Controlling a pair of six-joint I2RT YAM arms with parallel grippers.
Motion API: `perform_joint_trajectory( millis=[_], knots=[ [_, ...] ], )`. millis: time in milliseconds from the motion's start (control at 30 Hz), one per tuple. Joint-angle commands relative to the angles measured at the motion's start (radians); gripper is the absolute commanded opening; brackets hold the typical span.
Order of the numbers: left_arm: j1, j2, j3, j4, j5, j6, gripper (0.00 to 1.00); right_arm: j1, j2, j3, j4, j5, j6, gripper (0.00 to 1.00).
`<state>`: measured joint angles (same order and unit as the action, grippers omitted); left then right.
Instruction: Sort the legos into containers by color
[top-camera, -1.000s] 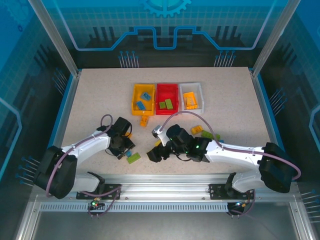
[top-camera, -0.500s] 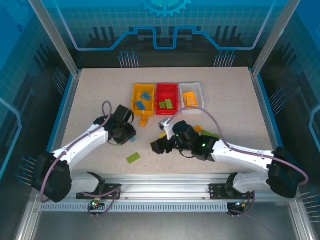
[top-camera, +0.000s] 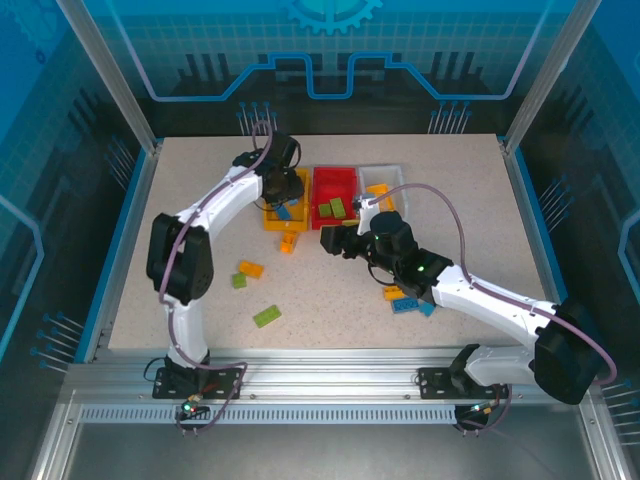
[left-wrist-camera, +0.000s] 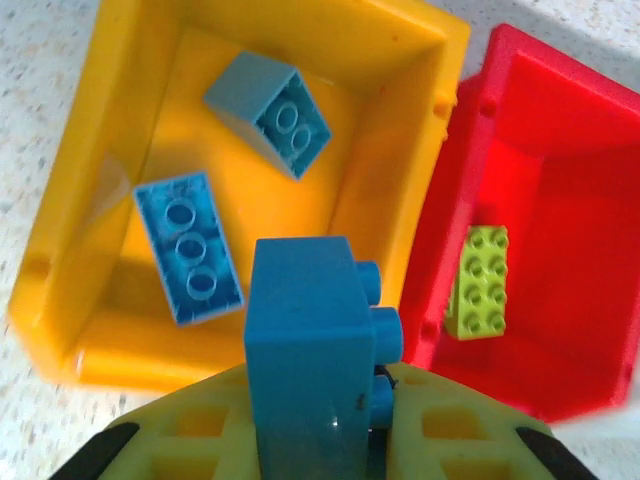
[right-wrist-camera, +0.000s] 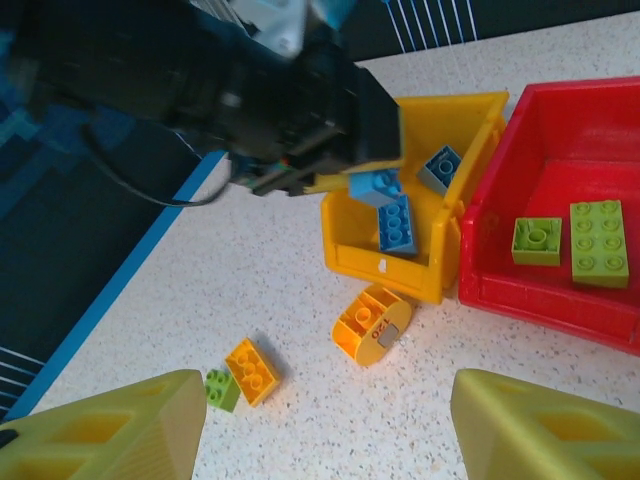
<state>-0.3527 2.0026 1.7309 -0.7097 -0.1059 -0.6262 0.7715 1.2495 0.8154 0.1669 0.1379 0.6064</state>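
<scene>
My left gripper (left-wrist-camera: 318, 405) is shut on a blue lego (left-wrist-camera: 308, 335) and hangs over the yellow container (left-wrist-camera: 75, 215), which holds two blue legos (left-wrist-camera: 188, 247). From above, the left gripper (top-camera: 283, 188) sits over the yellow container (top-camera: 270, 214). The red container (top-camera: 318, 212) holds lime legos (top-camera: 334, 208). The white container (top-camera: 400, 180) holds orange ones. My right gripper (top-camera: 334, 242) stands open with nothing between its fingers, high over the table in front of the red container (right-wrist-camera: 520, 290).
Loose legos lie on the table: an orange (right-wrist-camera: 252, 370) and a small green one (right-wrist-camera: 221, 389) at front left, a round orange piece (right-wrist-camera: 372, 325) before the yellow container, a lime plate (top-camera: 266, 316) near the front, and a mixed cluster (top-camera: 405, 300) under the right arm.
The left gripper shut on the blue lego near the front left and carried it back over the yellow container. The right gripper moved back toward the containers, still open.
</scene>
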Motion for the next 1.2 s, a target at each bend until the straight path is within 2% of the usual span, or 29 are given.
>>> perform_joint_trajectory(
  millis=[0, 233, 467, 600, 733, 800, 1000, 1167],
  knots=[
    [0.017, 0.078, 0.087, -0.039, -0.012, 0.099, 0.20, -0.013, 0.007, 0.021, 0.016, -0.013, 0.022, 0.67],
    [0.046, 0.146, 0.079, 0.046, 0.061, 0.142, 0.30, -0.015, 0.002, -0.007, 0.007, -0.034, 0.031, 0.67],
    [0.047, 0.087, 0.039, 0.027, 0.044, 0.124, 0.52, -0.015, 0.023, 0.006, -0.051, -0.056, -0.003, 0.68],
    [0.047, 0.003, -0.005, 0.018, 0.029, 0.111, 0.52, 0.015, 0.059, 0.041, -0.108, -0.053, -0.090, 0.68],
    [0.044, -0.147, -0.107, 0.031, 0.020, 0.069, 0.51, 0.073, 0.195, 0.193, -0.286, 0.008, -0.157, 0.68],
    [0.038, -0.249, -0.186, 0.044, 0.008, 0.043, 0.51, 0.103, 0.263, 0.247, -0.317, 0.034, -0.144, 0.69],
    [0.027, -0.629, -0.510, 0.113, -0.024, -0.005, 0.52, 0.164, 0.526, 0.477, -0.496, 0.164, 0.147, 0.80],
    [0.027, -0.976, -0.785, 0.221, 0.096, 0.040, 0.64, 0.163, 0.735, 0.691, -0.627, 0.194, 0.302, 0.85]
  ],
)
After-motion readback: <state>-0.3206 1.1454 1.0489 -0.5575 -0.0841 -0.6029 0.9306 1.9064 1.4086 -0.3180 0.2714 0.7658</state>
